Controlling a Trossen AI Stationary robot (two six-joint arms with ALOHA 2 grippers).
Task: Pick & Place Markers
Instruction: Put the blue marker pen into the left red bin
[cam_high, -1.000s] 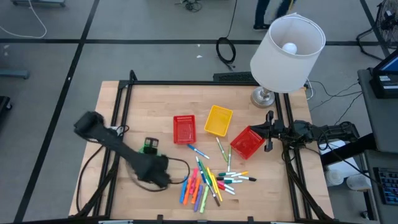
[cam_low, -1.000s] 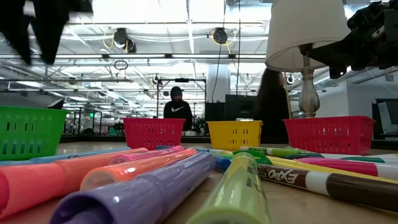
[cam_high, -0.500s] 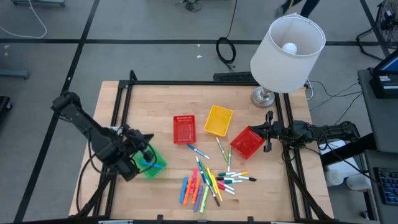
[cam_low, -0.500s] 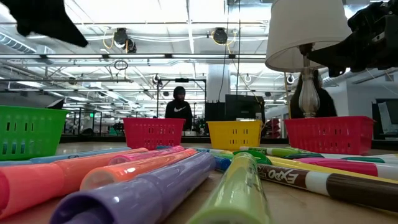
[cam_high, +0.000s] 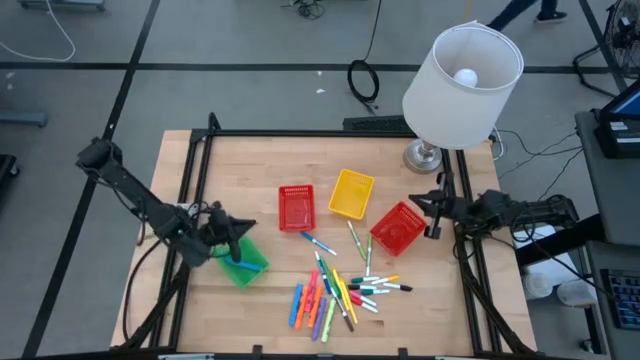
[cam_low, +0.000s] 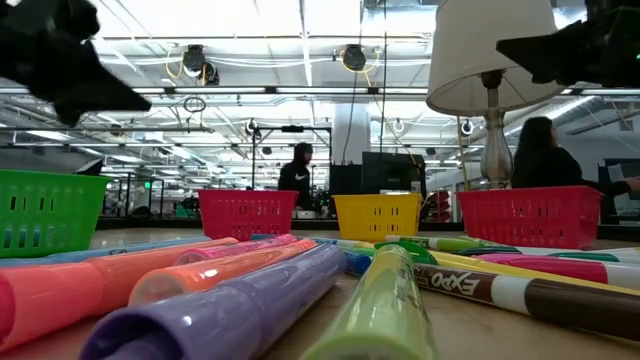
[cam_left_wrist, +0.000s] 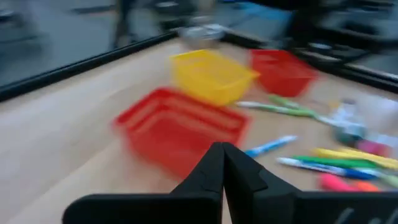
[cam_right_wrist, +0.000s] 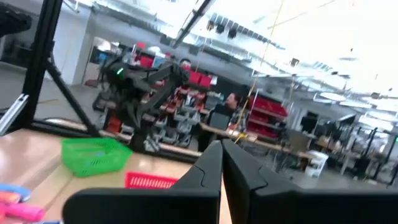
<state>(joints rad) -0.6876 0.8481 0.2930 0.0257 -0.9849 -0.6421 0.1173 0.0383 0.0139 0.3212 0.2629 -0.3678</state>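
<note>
The markers lie in a loose pile on the wooden table, near its front edge; they fill the foreground of the low view. One blue marker lies in the green basket. My left gripper is shut and empty. It hovers over the green basket's far side and points toward the red basket and the pile. My right gripper is shut and empty at the table's right edge, raised beside the other red basket.
A red basket, a yellow basket and a second red basket stand in a row behind the pile. A lamp with a white shade stands at the far right corner. People move about in the room beyond the table.
My left gripper has moved a little toward the table's far edge, swung from pointing down to nearly level, and shut. The green basket it covered now shows, with a blue marker in it. My right gripper has rolled and tipped up in place.
</note>
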